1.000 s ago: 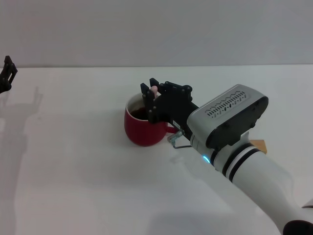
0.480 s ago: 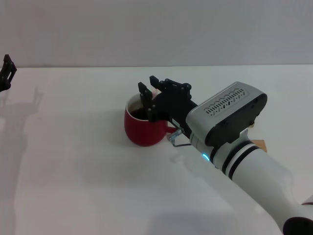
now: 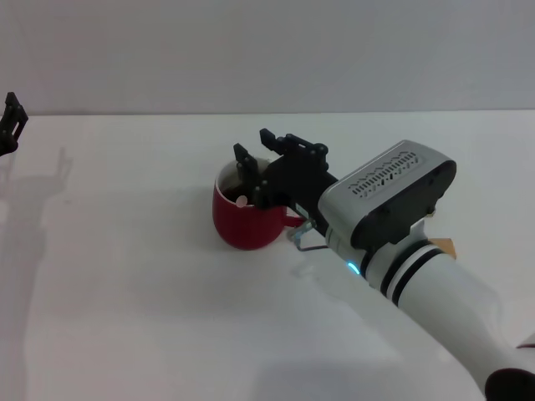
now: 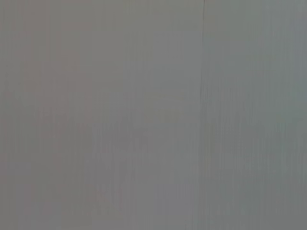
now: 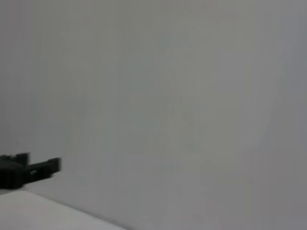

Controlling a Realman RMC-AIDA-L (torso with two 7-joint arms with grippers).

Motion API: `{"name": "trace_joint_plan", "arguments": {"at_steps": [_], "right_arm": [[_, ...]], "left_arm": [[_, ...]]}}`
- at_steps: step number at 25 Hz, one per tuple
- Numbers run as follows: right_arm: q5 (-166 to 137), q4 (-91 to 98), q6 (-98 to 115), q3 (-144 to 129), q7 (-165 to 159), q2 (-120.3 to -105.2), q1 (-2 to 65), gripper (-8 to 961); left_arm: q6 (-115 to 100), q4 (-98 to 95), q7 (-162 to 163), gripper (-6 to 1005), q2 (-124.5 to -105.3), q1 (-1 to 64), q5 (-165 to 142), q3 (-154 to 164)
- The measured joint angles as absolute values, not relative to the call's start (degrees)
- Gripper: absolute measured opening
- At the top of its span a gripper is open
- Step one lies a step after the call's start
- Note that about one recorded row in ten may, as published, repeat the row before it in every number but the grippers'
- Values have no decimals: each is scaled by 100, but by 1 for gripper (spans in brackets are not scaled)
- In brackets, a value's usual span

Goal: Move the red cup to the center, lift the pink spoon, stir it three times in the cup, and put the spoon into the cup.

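Observation:
The red cup [image 3: 242,221] stands near the middle of the white table, with dark liquid inside and its handle hidden behind my right gripper. My right gripper [image 3: 257,153] hovers just above the cup's rim, open, with nothing between its fingers. A small pale end of the pink spoon [image 3: 242,200] shows inside the cup against the near wall; the rest of it is hidden. My left gripper [image 3: 10,125] is parked at the far left edge of the head view, and it also shows far off in the right wrist view as a dark left gripper [image 5: 29,168].
A tan wooden block [image 3: 441,247] peeks out on the table [image 3: 125,276] behind my right arm. The right arm's bulky white and grey wrist [image 3: 389,205] covers the table's right front. A plain wall fills the left wrist view.
The pink handle that stood between the right gripper's fingers is gone from there; the fingers have spread, and a pale bit of spoon now lies inside the cup.

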State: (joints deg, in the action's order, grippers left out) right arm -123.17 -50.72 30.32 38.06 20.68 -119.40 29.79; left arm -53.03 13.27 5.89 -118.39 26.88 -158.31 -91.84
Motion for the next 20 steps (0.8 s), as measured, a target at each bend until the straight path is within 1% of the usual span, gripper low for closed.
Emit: {"name": "trace_joint_plan", "arguments": {"at_steps": [1,5,8,14,20], "right_arm": [[-12329,-5068,3044,3872,2079,-11931,2970,390],[-12349,-5151,3027,4355,2390,-11910,2721,381],[-12352,-5415,3011,4751,2874,-11909,2314,382],[-12397,-6053,3056,5421,3410,-11891,1283,382],[-12859,-6516,3363,6213,3428,-11885,84,381]], "left_arm": [[-5303,1327,589,834,-11839,2688,-15831,-9184],[-5295,1327,589,834,-11843,2666,-15828,-9184],[-5293,1328,589,834,-11845,2657,-15829,-9184],[-5290,1328,599,834,-11848,2646,-15836,-9184],[-5318,1312,725,834,-11837,2635,-15831,-9199]]}}
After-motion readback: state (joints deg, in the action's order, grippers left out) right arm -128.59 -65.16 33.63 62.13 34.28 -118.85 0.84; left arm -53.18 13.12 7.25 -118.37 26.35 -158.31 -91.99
